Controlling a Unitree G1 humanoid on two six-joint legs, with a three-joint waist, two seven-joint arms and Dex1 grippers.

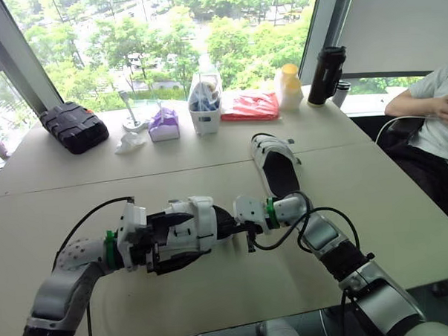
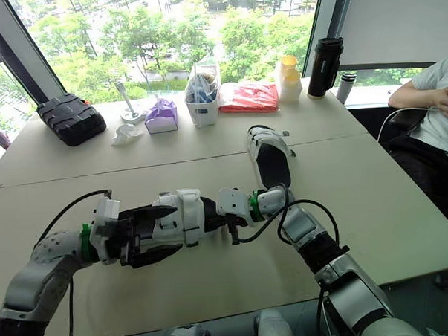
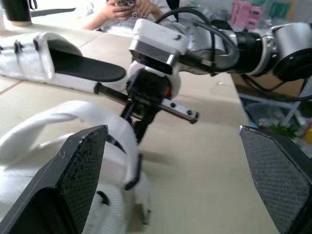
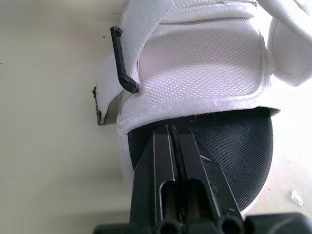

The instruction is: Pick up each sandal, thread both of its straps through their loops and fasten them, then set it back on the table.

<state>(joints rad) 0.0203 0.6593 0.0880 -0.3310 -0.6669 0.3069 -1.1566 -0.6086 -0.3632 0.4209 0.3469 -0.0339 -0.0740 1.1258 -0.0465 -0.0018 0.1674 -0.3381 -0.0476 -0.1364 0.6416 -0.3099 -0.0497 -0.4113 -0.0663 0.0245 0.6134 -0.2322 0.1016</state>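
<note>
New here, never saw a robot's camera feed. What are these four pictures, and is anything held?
This is a humanoid robot with two arms, each ending in a two-fingered gripper. The two wide pictures come from cameras in its head, looking down over a table; the two close ones from its wrists. The left gripper is open, a white sandal right by it. The right gripper is shut, its tip over that sandal's black footbed; whether it pinches anything is unclear. A second sandal lies farther off. Along the far edge stand a black case, a white basket and a black flask.
</note>
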